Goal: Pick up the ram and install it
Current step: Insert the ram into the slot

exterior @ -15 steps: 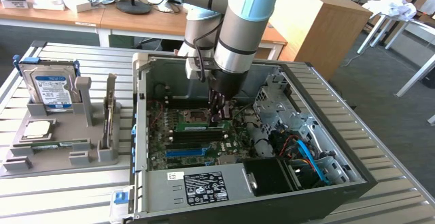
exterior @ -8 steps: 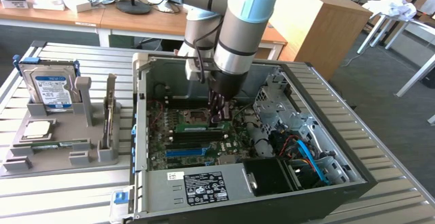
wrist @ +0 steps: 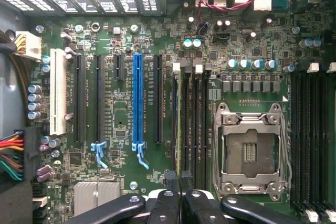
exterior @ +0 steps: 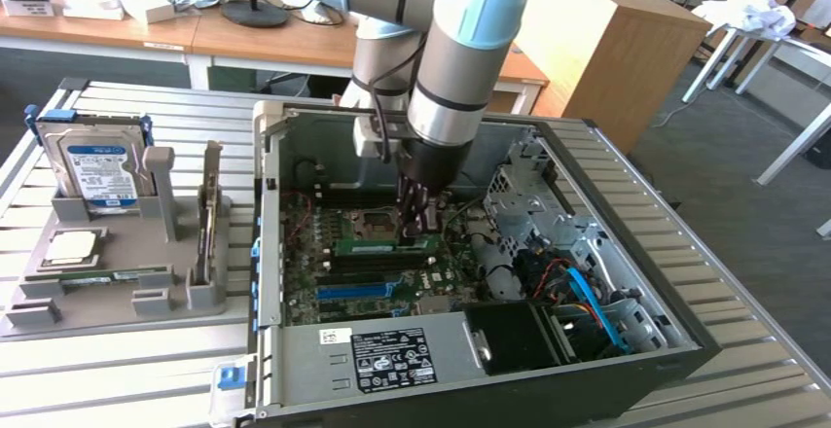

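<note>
RAM (exterior: 385, 244) stands on edge in the slot line just beside the socket (exterior: 377, 221), long side along the slot. Contact edge is down, so a straight push would seat it. Can't tell whether it's fully home or just in the slot mouth.

Pincer (exterior: 419, 222) comes straight down on it, fingers pressed together on the top edge, one on each flat face. That makes sense for a thin board: gripping the faces stops it twisting and leaves the bottom edge free. In the wrist view the pincer (wrist: 179, 182) is nearly closed, with the RAM (wrist: 178, 129) showing as a thin line running away from the tips, parallel to the neighbouring dark slots (wrist: 197, 124). Alignment looks good.

Socket (wrist: 251, 150) is bare inside its metal frame, no chip fitted. The blue slot (wrist: 137, 100) and the other card slots are well off to the far side of the RAM, nothing in them.

Case (exterior: 267, 204) lies on its side with the panel off, so the board (exterior: 311, 302) faces up and the arm gets vertical access.

On the exterior view's left, on the slatted worktop (exterior: 130, 389), a grey tray (exterior: 117, 302) holds a drive (exterior: 93, 170) upright and a chip (exterior: 72, 246) flat in its pocket. Parts are racked like that so they can be gripped cleanly.

Wooden desks (exterior: 260, 39) lie beyond.
</note>
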Robot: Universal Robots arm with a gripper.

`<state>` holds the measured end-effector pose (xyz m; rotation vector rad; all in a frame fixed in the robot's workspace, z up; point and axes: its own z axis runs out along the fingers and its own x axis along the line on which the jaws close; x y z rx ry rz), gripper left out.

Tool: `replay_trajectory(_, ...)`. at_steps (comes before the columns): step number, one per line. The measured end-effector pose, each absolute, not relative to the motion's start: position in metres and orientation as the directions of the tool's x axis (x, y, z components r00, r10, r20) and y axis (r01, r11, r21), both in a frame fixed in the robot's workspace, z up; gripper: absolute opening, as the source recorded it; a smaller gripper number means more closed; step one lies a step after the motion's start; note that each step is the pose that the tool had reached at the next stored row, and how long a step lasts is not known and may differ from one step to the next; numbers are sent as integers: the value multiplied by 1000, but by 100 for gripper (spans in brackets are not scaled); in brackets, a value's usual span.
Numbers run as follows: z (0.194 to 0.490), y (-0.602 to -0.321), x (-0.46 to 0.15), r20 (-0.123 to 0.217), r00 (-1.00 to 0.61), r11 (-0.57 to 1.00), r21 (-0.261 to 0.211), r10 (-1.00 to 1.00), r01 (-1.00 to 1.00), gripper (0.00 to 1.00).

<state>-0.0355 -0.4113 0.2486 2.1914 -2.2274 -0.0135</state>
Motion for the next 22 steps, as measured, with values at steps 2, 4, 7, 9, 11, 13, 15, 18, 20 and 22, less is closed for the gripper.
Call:
replay_trajectory(2,247,-411,-36,6,-16,16,18,-1000,-1000,12)
replay_trajectory(4,246,-411,-36,6,-16,16,18,-1000,-1000,12)
replay_trajectory(7,244,-411,-36,6,-16,16,18,-1000,-1000,12)
replay_trajectory(9,244,-411,-36,6,-16,16,18,-1000,-1000,12)
replay_trajectory(11,244,-411,-36,6,-16,16,18,-1000,-1000,12)
replay_trajectory(13,244,-411,-36,6,-16,16,18,-1000,-1000,12)
replay_trajectory(15,244,-411,-36,6,-17,17,18,-1000,-1000,12)
replay_trajectory(18,244,-411,-36,6,-16,16,18,-1000,-1000,12)
replay_trajectory(20,244,-411,-36,6,-16,16,18,-1000,-1000,12)
replay_trajectory(22,243,-411,-36,5,-16,16,18,-1000,-1000,12)
